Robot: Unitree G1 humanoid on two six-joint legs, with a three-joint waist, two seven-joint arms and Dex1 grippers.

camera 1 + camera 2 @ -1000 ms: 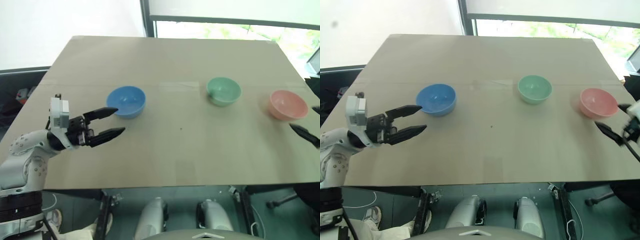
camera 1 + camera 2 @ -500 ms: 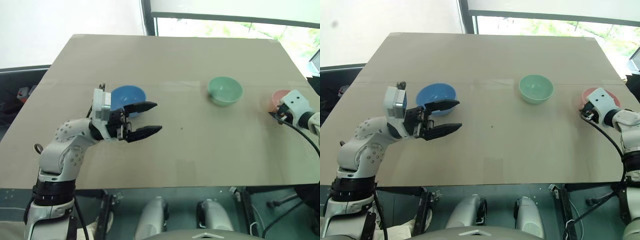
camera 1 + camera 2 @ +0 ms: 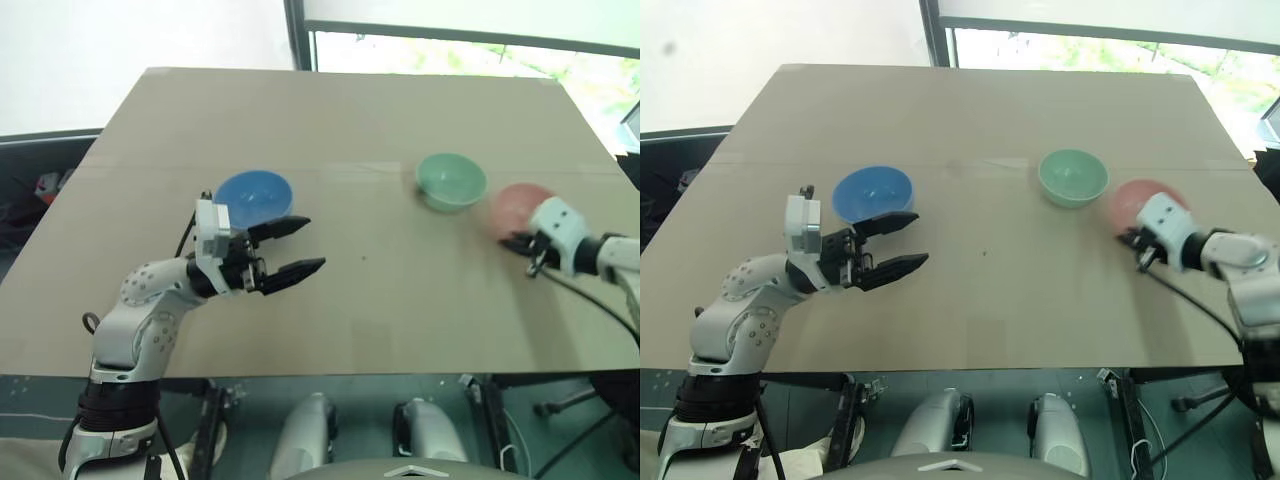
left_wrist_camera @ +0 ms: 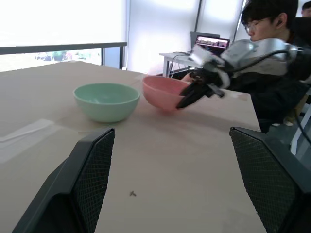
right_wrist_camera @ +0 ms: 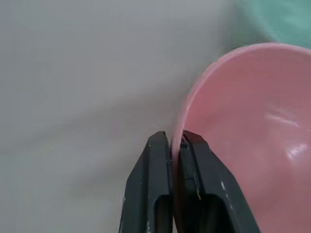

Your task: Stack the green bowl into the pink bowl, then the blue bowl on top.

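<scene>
The pink bowl sits at the table's right, close beside the green bowl. My right gripper is shut on the pink bowl's near rim, one finger inside and one outside. In the left wrist view the pink bowl almost touches the green bowl. I cannot tell whether the pink bowl rests on the table. The blue bowl stands at the left. My left gripper hovers open and empty just in front and to the right of it, pointing right.
The bowls stand on a tan table with a tape seam across its middle. In the left wrist view a person sits beyond the table's right end, with a laptop behind.
My right gripper has swung in from the right edge, shut on the pink bowl's rim and carried it left towards the green bowl. My left gripper moved right, past the blue bowl.
</scene>
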